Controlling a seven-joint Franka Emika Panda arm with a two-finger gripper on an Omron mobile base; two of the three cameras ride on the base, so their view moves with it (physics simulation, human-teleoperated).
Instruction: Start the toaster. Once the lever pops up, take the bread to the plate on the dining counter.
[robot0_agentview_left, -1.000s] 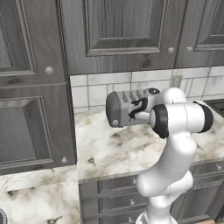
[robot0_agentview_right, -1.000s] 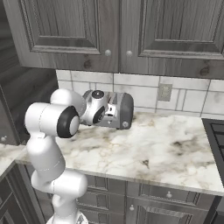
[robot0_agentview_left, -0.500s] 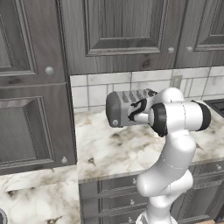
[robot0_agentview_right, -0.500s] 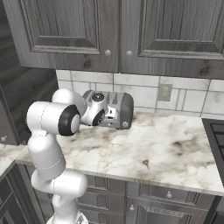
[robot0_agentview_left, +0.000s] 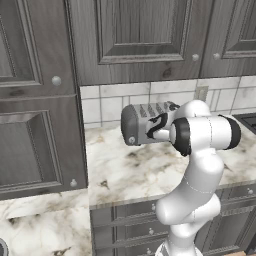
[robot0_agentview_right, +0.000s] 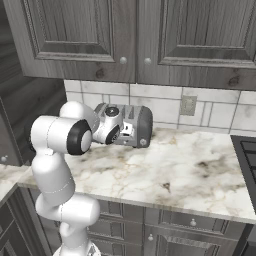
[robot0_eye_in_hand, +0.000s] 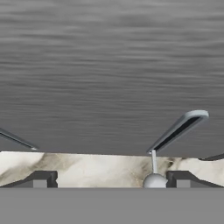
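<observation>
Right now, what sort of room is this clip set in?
A simulated home kitchen, by the look of it: a toaster stands on a marble worktop against a tiled backsplash, with dark grey wood cabinets above and drawers below.

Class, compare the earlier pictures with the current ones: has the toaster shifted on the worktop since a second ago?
No. In the left base view the toaster sits at the same spot left of the wall outlet as before, against the tiled backsplash.
</observation>
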